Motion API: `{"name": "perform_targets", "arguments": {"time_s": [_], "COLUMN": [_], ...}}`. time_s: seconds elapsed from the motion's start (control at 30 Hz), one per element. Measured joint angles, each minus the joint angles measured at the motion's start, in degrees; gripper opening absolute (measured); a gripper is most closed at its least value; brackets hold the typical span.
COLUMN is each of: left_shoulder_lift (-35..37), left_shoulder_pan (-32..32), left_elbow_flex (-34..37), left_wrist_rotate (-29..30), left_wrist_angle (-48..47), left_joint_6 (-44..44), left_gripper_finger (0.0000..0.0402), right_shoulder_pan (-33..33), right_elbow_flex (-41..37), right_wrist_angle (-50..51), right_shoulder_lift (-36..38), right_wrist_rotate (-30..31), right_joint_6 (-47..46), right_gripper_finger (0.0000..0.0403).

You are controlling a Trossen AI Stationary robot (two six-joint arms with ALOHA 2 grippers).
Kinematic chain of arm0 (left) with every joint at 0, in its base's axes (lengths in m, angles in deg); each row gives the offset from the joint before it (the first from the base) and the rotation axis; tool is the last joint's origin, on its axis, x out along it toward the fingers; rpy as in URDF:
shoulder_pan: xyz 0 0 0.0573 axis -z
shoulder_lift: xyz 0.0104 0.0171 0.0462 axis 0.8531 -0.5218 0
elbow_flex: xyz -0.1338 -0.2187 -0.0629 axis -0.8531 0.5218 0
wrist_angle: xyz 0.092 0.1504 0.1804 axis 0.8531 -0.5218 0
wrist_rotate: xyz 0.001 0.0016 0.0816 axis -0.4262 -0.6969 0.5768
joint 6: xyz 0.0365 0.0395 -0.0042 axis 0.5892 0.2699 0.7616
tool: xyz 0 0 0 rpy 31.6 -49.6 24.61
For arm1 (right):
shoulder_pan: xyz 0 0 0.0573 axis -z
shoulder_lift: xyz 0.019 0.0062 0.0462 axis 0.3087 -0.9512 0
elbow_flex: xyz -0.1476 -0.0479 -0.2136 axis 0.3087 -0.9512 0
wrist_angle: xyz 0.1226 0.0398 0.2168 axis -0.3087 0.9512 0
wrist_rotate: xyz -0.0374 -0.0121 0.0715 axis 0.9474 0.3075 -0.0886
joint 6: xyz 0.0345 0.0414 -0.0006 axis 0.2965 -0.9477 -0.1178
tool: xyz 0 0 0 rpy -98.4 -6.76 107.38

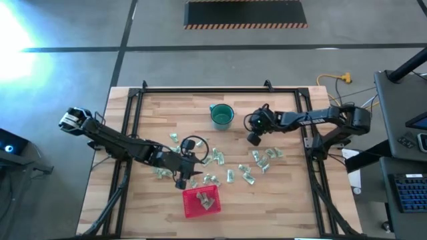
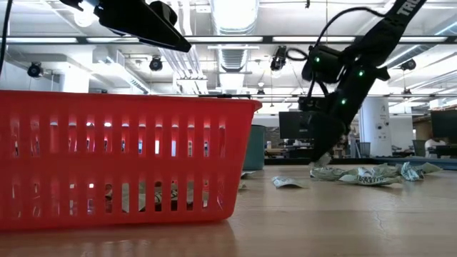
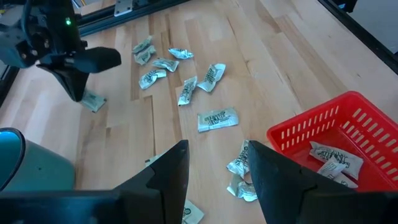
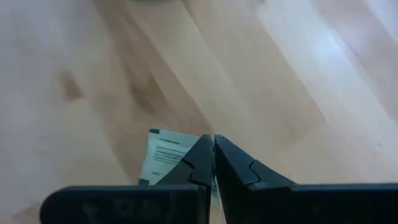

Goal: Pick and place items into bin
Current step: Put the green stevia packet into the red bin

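Right gripper [image 4: 213,155] pinching one packet [image 4: 165,155] at its edge.
Packets look light, thin, crinkly; grip an edge firmly. Left gripper [image 3: 214,171] spread near bin [image 3: 336,124].

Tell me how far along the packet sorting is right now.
Early going. A few packets already lie in the red bin. The right gripper is shut on a packet near the teal cup. The left gripper hovers open beside the bin. Most packets are scattered across the table.
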Motion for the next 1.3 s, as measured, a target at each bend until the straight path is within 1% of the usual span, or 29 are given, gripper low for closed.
{"name": "perform_targets", "arguments": {"time_s": [0.17,0.37,0.53,0.67,0.8,0.97,1.13,1.3], "left_shoulder_lift": [0.0,0.0,0.0,0.0,0.0,0.0,0.0,0.0], "left_shoulder_pan": [0.0,0.0,0.0,0.0,-0.1,-0.1,-0.1,-0.1], "left_elbow_flex": [0.0,0.0,0.0,0.0,0.0,0.0,0.0,0.1], "left_wrist_rotate": [0.0,0.0,0.0,0.0,0.0,0.1,0.1,1.6], "left_wrist_angle": [0.0,0.0,0.0,-0.1,-0.5,-1.0,-2.9,-4.0], "left_joint_6": [0.0,0.0,0.0,0.0,0.0,0.0,0.0,-0.1], "left_gripper_finger": [0.0148,0.0148,0.0148,0.0148,0.0148,0.0148,0.0148,0.0148], "right_shoulder_pan": [-3.1,-8.3,-13.8,-18.4,-22.6,-27.7,-32.1,-35.0], "right_elbow_flex": [0.0,0.0,0.1,0.5,2.5,6.5,11.8,18.7], "right_wrist_angle": [-0.5,-2.0,-5.8,-9.3,-10.3,-11.2,-11.4,-10.5], "right_shoulder_lift": [4.0,9.0,12.1,12.7,11.6,8.1,1.9,-5.8], "right_wrist_rotate": [-0.1,-0.1,-0.2,-0.3,-0.4,-0.4,-0.4,-0.7], "right_joint_6": [1.2,2.8,5.0,7.4,8.8,11.2,14.2,16.8], "right_gripper_finger": [0.0008,0.0008,0.0008,0.0008,0.0008,0.0008,0.0009,0.0009]}}
